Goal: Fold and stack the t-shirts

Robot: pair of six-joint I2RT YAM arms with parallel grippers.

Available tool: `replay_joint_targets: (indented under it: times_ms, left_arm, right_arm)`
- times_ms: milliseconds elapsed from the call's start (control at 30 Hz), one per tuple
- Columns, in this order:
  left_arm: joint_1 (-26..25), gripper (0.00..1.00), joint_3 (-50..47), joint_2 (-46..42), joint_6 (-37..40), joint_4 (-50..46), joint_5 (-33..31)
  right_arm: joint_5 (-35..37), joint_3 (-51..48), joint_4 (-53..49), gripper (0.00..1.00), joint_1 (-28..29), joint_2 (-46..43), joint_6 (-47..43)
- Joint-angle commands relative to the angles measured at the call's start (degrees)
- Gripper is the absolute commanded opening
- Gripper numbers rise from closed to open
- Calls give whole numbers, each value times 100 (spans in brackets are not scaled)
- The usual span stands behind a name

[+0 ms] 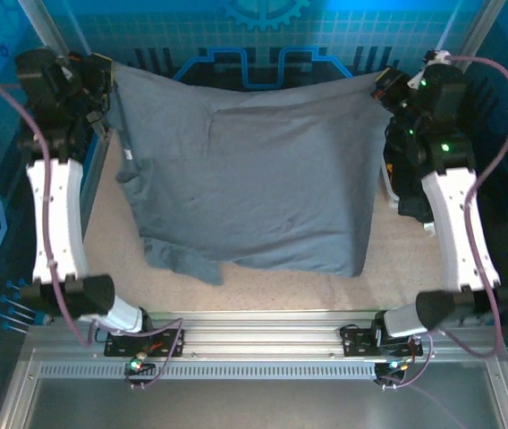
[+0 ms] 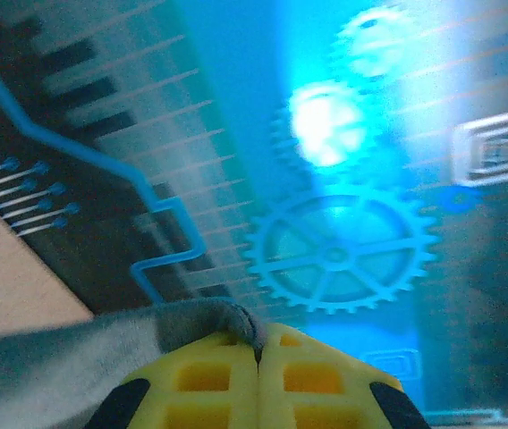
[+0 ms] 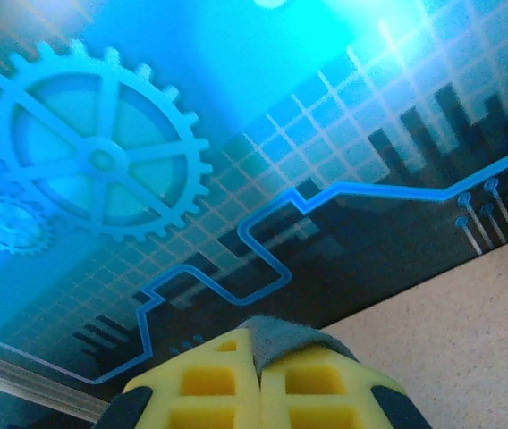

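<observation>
A slate blue-grey t-shirt (image 1: pixel 254 179) hangs stretched between both arms above the table, its lower part sagging toward the near side. My left gripper (image 1: pixel 104 73) is shut on its far left corner; in the left wrist view grey cloth (image 2: pixel 182 323) is pinched between the yellow fingers (image 2: pixel 209 380), with my left gripper (image 2: pixel 258 353) closed tight. My right gripper (image 1: pixel 381 85) is shut on the far right corner; a fold of grey cloth (image 3: pixel 285 338) sticks out of my right gripper (image 3: pixel 258 362) between its yellow fingers (image 3: pixel 312 384).
A dark heap (image 1: pixel 408 192) lies at the right under the right arm. The beige tabletop (image 1: pixel 111 223) shows around the shirt. The blue printed back wall (image 1: pixel 254 27) stands close behind both grippers. A metal rail (image 1: pixel 254 326) runs along the near edge.
</observation>
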Motion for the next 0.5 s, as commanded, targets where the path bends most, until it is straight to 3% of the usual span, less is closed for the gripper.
replay_joint_targets:
  times_ms: [0, 300, 400, 467]
  left_arm:
    - [172, 0, 794, 532, -158, 100, 651]
    - [469, 0, 4138, 2380, -630, 29, 1056]
    - [615, 0, 4209, 2116, -745, 120, 1062]
    - [622, 0, 3966, 1714, -408, -246, 1026]
  right_arm:
    - [-364, 780, 213, 0, -171, 475, 142]
    - [-424, 2416, 80, 0, -614, 1346, 492]
    - [-365, 2647, -104, 0, -790, 1268, 573]
    - [-197, 2503, -346, 0, -865, 1025, 563]
